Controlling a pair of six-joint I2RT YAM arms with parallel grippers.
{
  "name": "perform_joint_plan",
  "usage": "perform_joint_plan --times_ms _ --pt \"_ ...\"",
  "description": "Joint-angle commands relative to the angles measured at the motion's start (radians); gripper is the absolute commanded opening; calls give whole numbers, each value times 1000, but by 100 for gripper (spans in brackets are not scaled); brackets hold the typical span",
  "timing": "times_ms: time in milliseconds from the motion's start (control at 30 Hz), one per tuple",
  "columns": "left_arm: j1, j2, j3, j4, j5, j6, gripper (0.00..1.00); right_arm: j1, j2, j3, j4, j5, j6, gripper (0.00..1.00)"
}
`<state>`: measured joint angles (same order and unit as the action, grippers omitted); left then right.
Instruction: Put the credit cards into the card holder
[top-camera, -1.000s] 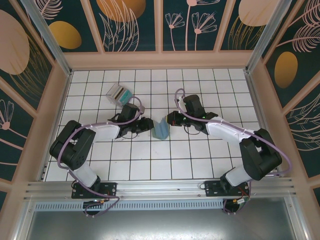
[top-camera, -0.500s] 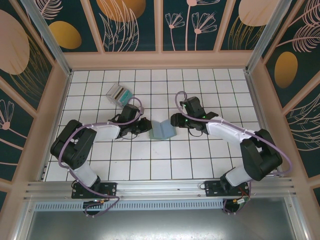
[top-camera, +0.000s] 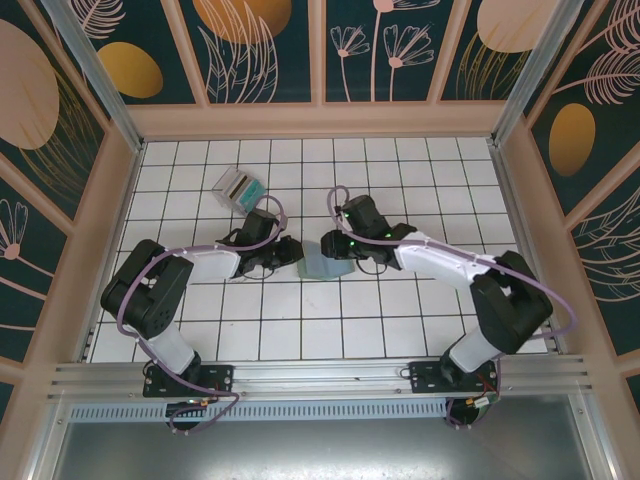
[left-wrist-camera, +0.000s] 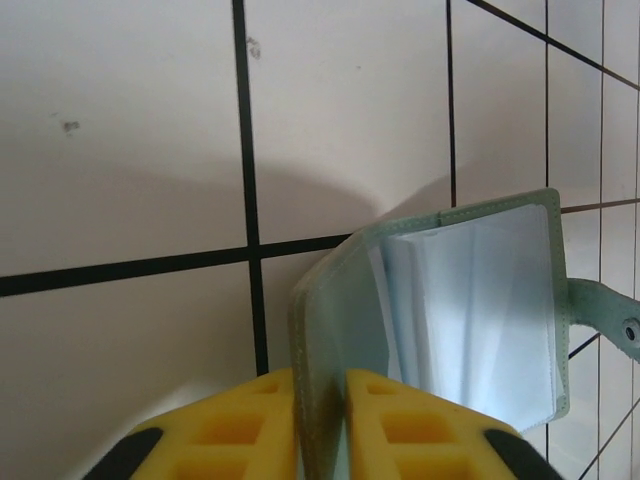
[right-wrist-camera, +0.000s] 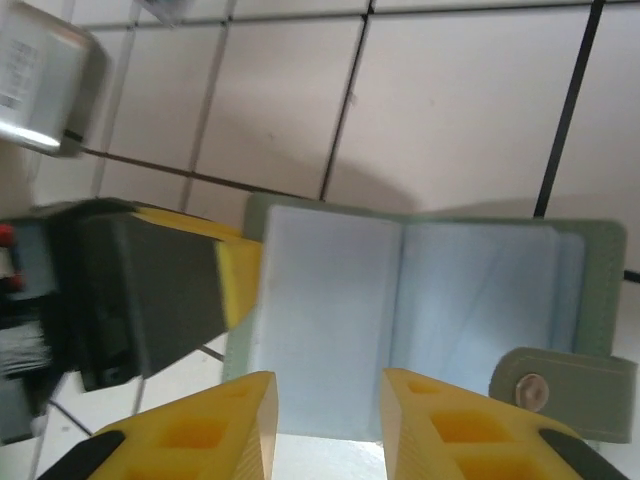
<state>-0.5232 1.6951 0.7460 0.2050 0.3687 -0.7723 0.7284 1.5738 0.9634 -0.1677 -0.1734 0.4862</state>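
The sage-green card holder (top-camera: 325, 267) lies spread open near the middle of the tiled floor, its clear inner sleeves (right-wrist-camera: 420, 290) facing up. Its snap strap (right-wrist-camera: 560, 385) hangs off the right side. My left gripper (top-camera: 296, 253) is shut on the holder's left cover (left-wrist-camera: 325, 330), with a yellow finger on either side of it. Close above the sleeves hovers my right gripper (right-wrist-camera: 328, 385), jaws apart and nothing between them. The credit cards (top-camera: 238, 186) sit in a grey and teal pile at the back left.
White tiles with black lines cover the floor (top-camera: 400, 330). Wooden walls (top-camera: 320, 120) close in the back and both sides. The two arms meet at the centre, with open tiles in front of and behind them.
The holder has gone from standing folded to lying open. My right gripper let go, opened, and moved left over the sleeves. The left gripper has kept its place and its hold.
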Motion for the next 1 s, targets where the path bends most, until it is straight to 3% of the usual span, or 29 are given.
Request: perform_joint_plan --times_ms 0,233,600,867,967 --pt "5 -23 -13 6 -9 -14 26 29 88 66 -72 109 35 33" --pt "39 -86 -84 113 56 -120 39 84 222 133 -138 184 53 35" --pt "156 -275 -156 25 -72 -148 44 199 353 231 -238 396 61 59" --pt "246 -355 -137 -52 -130 -105 46 241 348 262 -255 470 102 62" --pt "269 -396 -102 -102 -212 -71 48 249 300 246 -226 504 108 63"
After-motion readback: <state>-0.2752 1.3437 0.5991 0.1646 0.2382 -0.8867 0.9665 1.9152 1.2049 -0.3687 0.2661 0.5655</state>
